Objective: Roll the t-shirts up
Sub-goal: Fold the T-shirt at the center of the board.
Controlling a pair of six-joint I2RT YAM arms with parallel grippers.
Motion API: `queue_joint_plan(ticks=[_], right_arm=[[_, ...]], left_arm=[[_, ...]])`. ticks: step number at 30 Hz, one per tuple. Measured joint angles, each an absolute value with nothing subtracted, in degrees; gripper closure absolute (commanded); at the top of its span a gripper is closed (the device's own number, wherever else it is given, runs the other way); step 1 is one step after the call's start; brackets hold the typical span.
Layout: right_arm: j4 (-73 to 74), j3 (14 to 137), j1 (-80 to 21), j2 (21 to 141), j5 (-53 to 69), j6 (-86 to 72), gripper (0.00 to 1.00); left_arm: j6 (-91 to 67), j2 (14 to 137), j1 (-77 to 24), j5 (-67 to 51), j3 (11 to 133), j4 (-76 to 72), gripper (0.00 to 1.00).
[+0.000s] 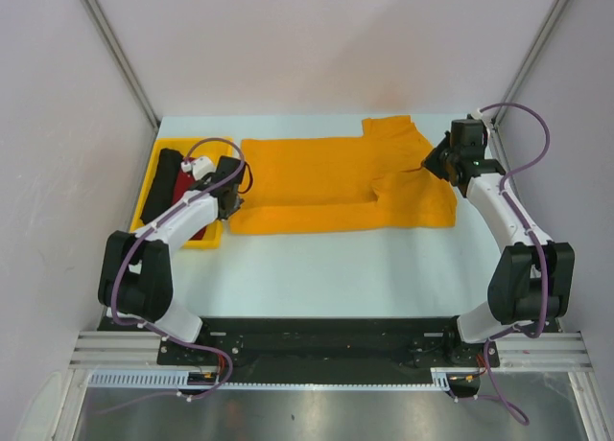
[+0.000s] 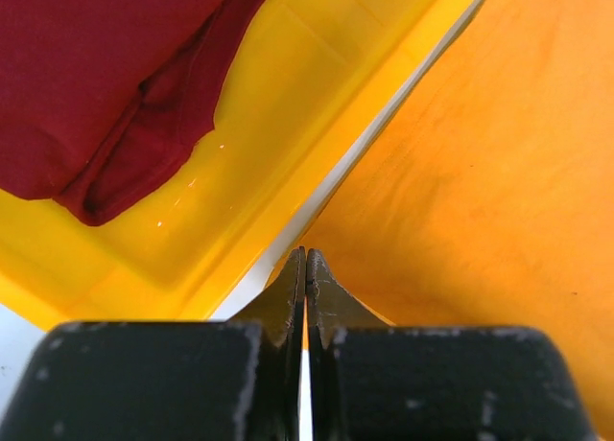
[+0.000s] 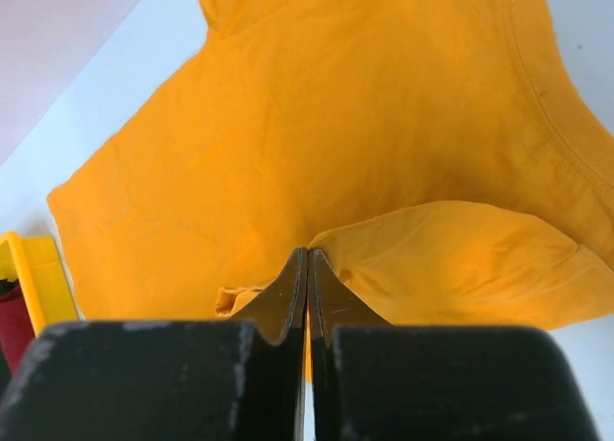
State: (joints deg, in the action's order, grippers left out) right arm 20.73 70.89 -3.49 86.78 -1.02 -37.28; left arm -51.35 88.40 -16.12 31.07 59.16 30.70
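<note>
The mustard t-shirt (image 1: pixel 326 182) lies spread flat across the far middle of the table, its lower edge folded up. My left gripper (image 1: pixel 233 194) is at its left edge beside the tray; in the left wrist view it (image 2: pixel 305 259) is shut with mustard cloth (image 2: pixel 480 173) between the jaws. My right gripper (image 1: pixel 434 163) is at the shirt's right end; in the right wrist view it (image 3: pixel 307 257) is shut on a raised fold of the shirt (image 3: pixel 288 125). The dark red roll (image 1: pixel 184 194) (image 2: pixel 106 86) and the black roll (image 1: pixel 168 171) lie in the tray.
The bright yellow plastic tray (image 1: pixel 206 240) stands at the left, right against the shirt's left edge; its floor (image 2: pixel 288 96) shows in the left wrist view and its corner (image 3: pixel 34 268) shows in the right wrist view. White walls close in the table at left, right and back.
</note>
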Motion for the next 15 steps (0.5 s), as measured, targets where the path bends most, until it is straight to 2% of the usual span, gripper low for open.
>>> queue_joint_plan(ticks=[6,15], right_arm=[[19.3,71.8,-3.1,87.1,0.5,-37.0,1.0],[17.7,72.8,-1.9,89.6,0.5,-36.3,1.0]], left_arm=[[-49.1,89.3,-15.9,29.7,61.2,29.0,1.0],[-45.7,97.0,-15.8,28.3,66.9,27.0,1.0]])
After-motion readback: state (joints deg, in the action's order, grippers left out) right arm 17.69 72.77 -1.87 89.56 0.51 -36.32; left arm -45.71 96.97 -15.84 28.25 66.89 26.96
